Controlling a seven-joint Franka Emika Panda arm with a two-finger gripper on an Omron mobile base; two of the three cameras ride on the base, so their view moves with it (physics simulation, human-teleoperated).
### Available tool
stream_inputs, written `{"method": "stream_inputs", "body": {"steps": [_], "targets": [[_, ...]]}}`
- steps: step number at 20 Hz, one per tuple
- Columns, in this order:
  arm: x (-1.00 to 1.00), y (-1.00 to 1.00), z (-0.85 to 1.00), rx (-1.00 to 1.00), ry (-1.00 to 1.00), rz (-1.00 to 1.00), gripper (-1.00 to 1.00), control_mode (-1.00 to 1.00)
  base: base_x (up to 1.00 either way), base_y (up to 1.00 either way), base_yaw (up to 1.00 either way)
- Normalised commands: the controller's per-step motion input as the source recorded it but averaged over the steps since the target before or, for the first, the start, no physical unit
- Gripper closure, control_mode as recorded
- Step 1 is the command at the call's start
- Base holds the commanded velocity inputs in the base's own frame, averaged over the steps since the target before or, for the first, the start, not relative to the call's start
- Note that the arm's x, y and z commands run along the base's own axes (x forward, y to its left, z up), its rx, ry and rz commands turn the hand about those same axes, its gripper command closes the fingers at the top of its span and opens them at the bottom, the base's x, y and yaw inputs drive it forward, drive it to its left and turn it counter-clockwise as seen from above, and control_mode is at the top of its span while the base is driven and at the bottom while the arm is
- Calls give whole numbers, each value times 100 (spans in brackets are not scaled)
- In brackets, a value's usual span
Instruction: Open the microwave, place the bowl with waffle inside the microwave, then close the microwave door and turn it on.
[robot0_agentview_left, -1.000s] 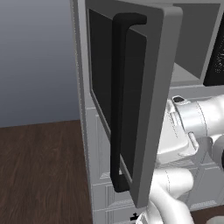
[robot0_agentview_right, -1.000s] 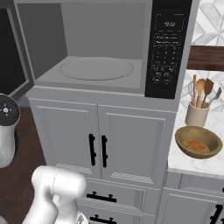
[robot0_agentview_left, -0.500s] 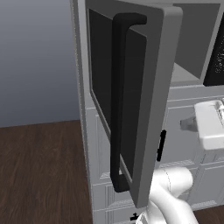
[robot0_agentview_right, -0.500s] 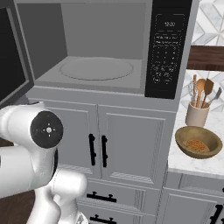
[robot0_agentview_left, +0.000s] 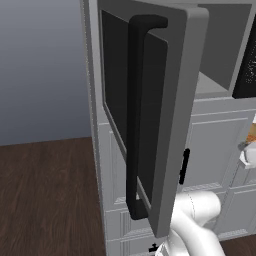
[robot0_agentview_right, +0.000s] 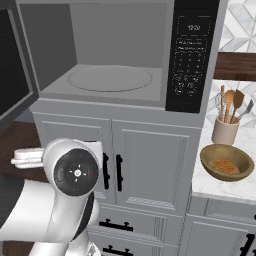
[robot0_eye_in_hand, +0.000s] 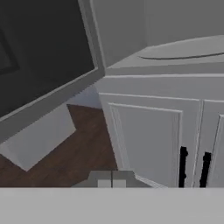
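Hand view hides the fingers; microwave door (robot0_eye_in_hand: 39, 65) hangs open nearby.

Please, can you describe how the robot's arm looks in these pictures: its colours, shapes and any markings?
The arm is made of glossy white, rounded tubular segments. In the right base view, one joint ends in a round dark grey cap with a paler ring and a small light mark at its centre. A white curved segment shows in the left base view. No cables are visible.

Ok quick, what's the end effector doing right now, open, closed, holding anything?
End effector: cannot be told whether it is open or closed. Nothing is seen in its grasp; the bowl with the waffle sits on the counter.
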Motion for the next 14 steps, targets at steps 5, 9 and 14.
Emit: {"method": "stream_inputs", "body": {"steps": [5, 9, 14], "targets": [[0, -100, -19, 5, 31, -29, 100, -100, 0, 0, 0], [0, -100, -9, 11, 23, -30, -100, -100, 0, 0, 0], [0, -100, -15, 18, 1, -29, -100, -100, 0, 0, 0]]}}
